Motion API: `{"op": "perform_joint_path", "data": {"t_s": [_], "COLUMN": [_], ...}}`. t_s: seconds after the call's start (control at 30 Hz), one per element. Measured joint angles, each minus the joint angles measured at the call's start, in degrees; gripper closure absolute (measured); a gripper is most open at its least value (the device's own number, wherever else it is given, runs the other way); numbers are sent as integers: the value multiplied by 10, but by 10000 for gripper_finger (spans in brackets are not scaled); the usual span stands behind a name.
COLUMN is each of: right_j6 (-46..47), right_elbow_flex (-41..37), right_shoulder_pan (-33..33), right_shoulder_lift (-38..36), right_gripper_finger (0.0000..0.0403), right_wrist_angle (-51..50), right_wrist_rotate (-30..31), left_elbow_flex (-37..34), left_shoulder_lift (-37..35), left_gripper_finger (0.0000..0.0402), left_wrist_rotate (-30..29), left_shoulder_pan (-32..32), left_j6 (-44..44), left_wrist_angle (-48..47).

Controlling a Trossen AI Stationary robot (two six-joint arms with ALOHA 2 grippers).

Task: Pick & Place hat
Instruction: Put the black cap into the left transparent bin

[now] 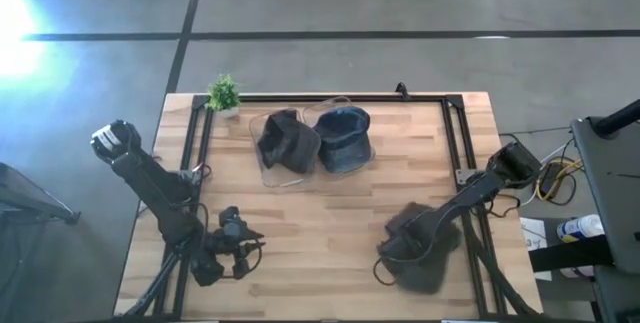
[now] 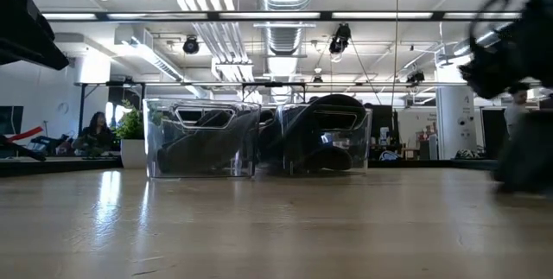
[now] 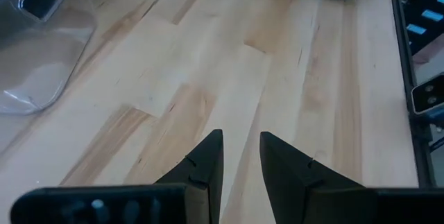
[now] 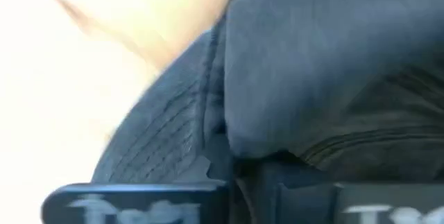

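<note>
The right gripper (image 1: 408, 231) was down at the near right part of the table (image 1: 330, 213), its jaws closed on the dark grey hat (image 1: 418, 251), whose cloth filled the right wrist view and bunched right at the fingers (image 4: 229, 161). The hat lay spread on the wood below and just past the jaws. Well beyond them, at the far side, stood two clear bins: the left bin (image 1: 270, 168) held a dark hat (image 1: 285, 141) and the right bin (image 1: 370, 153) a blue hat (image 1: 342, 138). The left gripper (image 1: 240, 241) hung low over the near left, jaws a narrow gap apart, holding nothing, bare wood between its fingers (image 3: 208, 161). A small plant (image 1: 224, 93) stood at the far left corner
</note>
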Motion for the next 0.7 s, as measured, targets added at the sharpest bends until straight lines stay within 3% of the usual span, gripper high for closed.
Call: {"op": "perform_joint_path", "data": {"t_s": [0.13,0.27,0.5,0.7], "right_j6": [-79,-234,-490,-650], "right_elbow_flex": [55,134,287,454], "right_shoulder_pan": [-37,-72,-87,-37], "right_shoulder_lift": [3,16,108,201], "right_gripper_finger": [393,394,393,367], "right_wrist_angle": [-7,-13,-15,-84], "right_wrist_rotate": [88,150,132,131], "left_elbow_flex": [0,0,0,0], "left_shoulder_lift": [0,0,1,2], "left_gripper_finger": [312,312,312,312], "left_wrist_rotate": [-7,-6,19,59], "left_shoulder_pan": [2,23,91,148], "left_j6": [-17,-18,37,55], "left_wrist_angle": [10,27,82,71]}}
